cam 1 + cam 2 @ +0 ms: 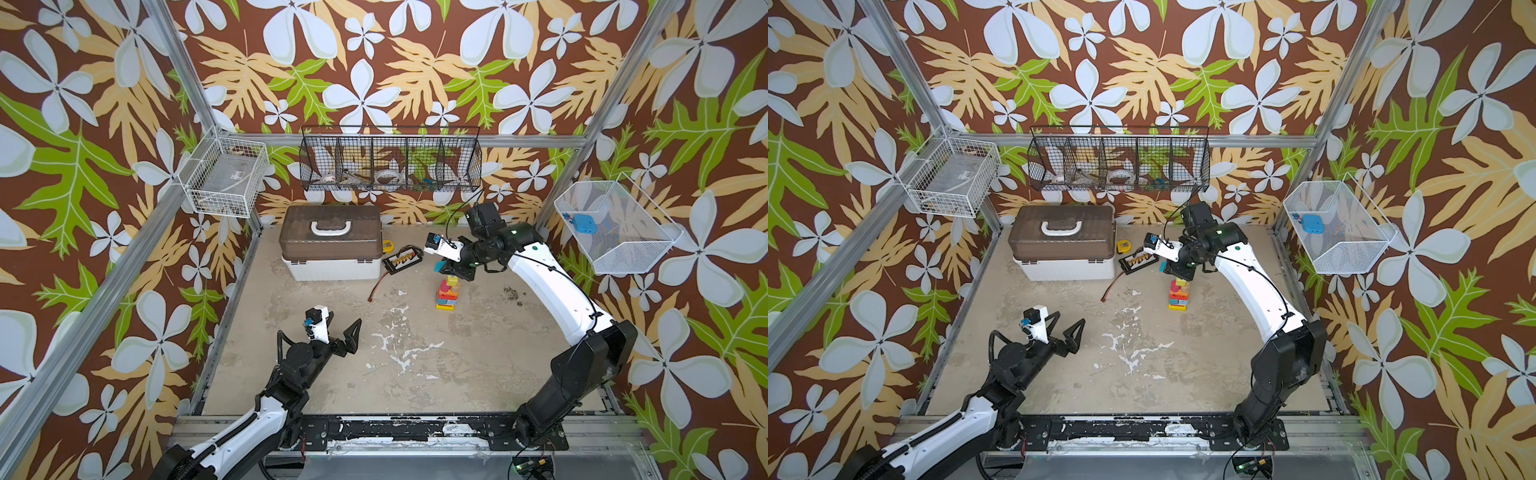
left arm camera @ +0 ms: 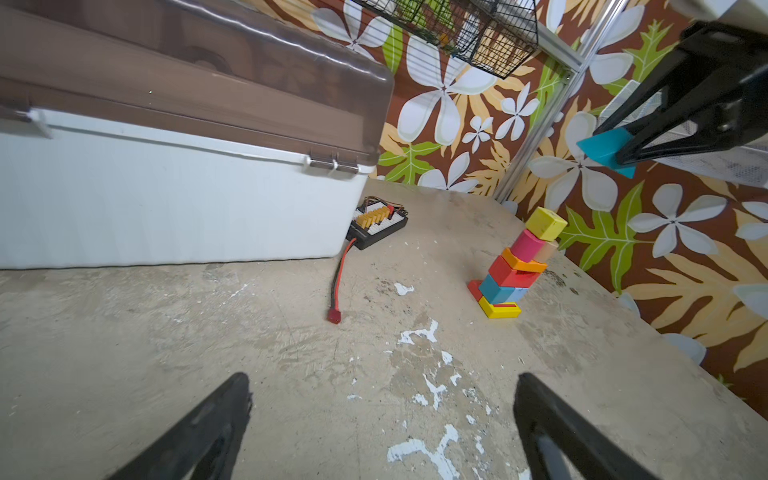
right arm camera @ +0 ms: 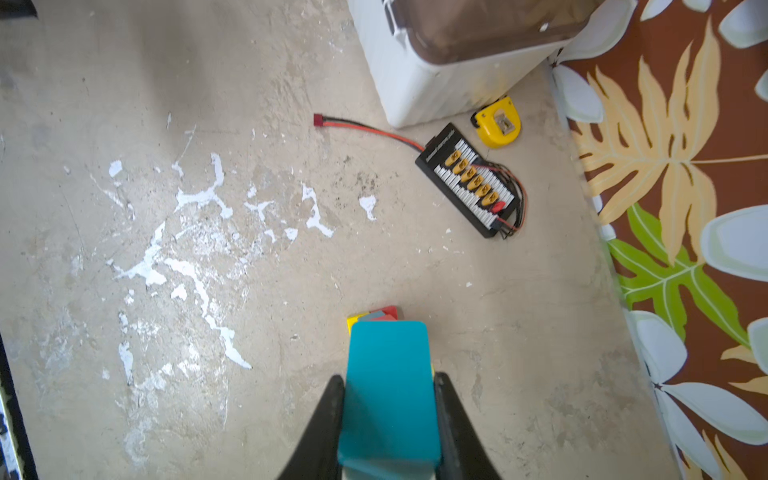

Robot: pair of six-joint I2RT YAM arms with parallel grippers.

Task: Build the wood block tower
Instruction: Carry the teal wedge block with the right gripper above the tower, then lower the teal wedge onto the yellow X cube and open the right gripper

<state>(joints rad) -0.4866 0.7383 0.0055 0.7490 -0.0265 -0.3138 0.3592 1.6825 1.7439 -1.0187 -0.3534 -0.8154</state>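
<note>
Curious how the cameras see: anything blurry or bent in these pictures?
Left wrist view: the case is soft, edges bowed. Right wrist view: the teal block in the right hand is soft, the board crisp. Both top views: even light.

Two grippers are counted: the left gripper (image 2: 384, 378) and the right gripper (image 3: 390, 378). One teal block (image 3: 388, 411) is counted between the right gripper's fingers (image 3: 324, 428). One tower (image 2: 515, 270) is counted beneath those fingers, and about nine wood blocks are made out in it. Well apart from both pairs of fingers are counted one brown-lidded case (image 1: 332, 245), one connector board (image 3: 469, 180), one yellow tape measure (image 3: 496, 124), one black wire basket (image 1: 390, 166) and two white wire baskets (image 1: 220, 199).
</note>
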